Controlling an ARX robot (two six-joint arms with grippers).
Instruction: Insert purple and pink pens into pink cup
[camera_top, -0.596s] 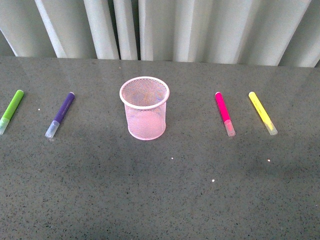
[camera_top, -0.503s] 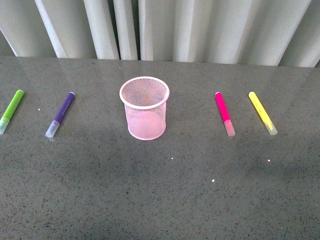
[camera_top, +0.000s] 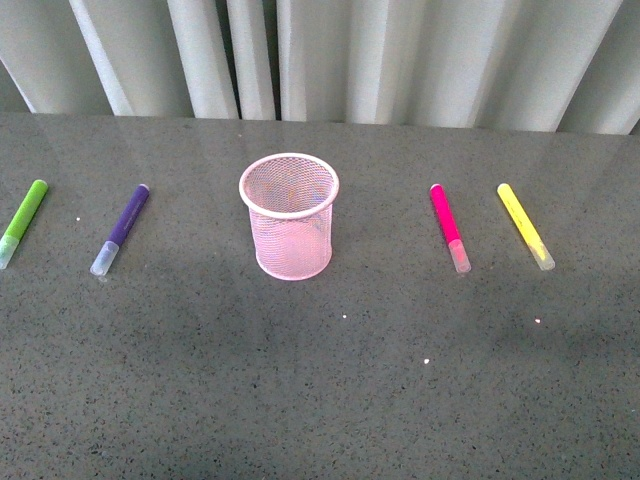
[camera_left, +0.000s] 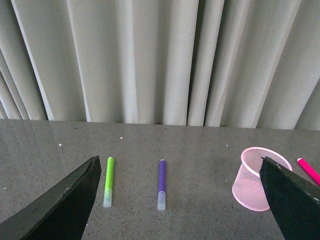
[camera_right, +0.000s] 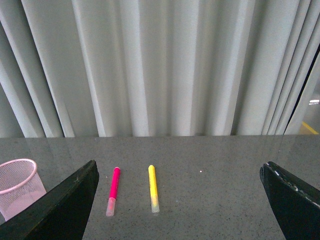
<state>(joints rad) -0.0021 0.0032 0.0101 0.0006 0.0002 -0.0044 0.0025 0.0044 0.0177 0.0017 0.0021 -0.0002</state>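
Grey speckled worktop (camera_top: 320, 400) with everything laid out on it. Both claws are spread wide and holding nothing: left claw (camera_left: 178, 162), right claw (camera_right: 178, 164). The pink cup (camera_top: 290, 215) stands upright mid-worktop. The purple pen (camera_top: 121, 228) lies well off to its left beside a green marker (camera_top: 22, 222), and the pink pen (camera_top: 449, 227) lies to its right next to a yellow marker (camera_top: 525, 226).

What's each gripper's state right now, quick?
Left gripper: open, holding nothing.
Right gripper: open, holding nothing.
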